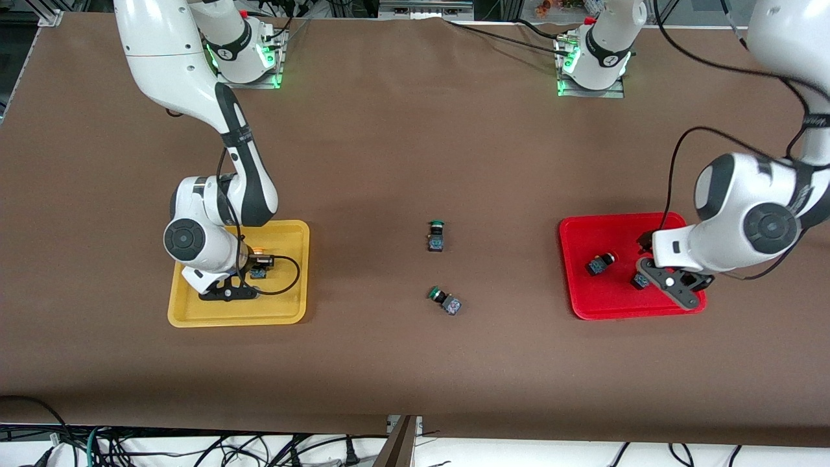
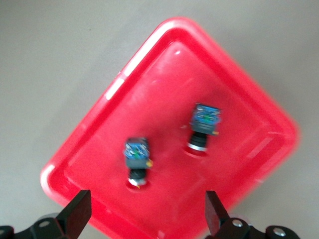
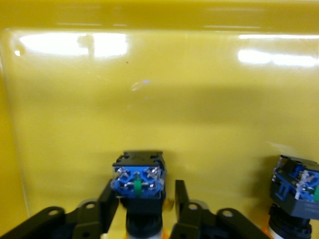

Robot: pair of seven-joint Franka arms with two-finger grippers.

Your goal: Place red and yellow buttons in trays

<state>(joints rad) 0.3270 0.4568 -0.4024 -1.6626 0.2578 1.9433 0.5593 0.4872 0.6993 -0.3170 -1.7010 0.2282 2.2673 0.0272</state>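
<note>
2 green-capped switches (image 1: pixel 444 300) mid-table, outside trays. Yellow tray (image 1: pixel 288 311) at right arm's end: right gripper (image 3: pixel 144 206) low in tray, fingers (image 3: pixel 108 201) spread around 1 yellow button (image 3: pixel 138 181), gap visible; second yellow button (image 3: pixel 295 186) beside. Red tray (image 2: pixel 99 117) at left arm's end: 2 red buttons (image 2: pixel 137 162) lying apart; left gripper (image 2: pixel 147 211) above tray, spread, empty.

Both Franka arms were glossy white with rounded casings, dark grey bands at the joints and round dark caps on the joint ends, and green lights glowed at their bases, which sat on metal plates. Black cables ran along each arm down to the wrist. The left gripper (image 2: pixel 147 219) and right gripper (image 3: pixel 144 211) had matte black fingers on black brackets with round screw holes.
</note>
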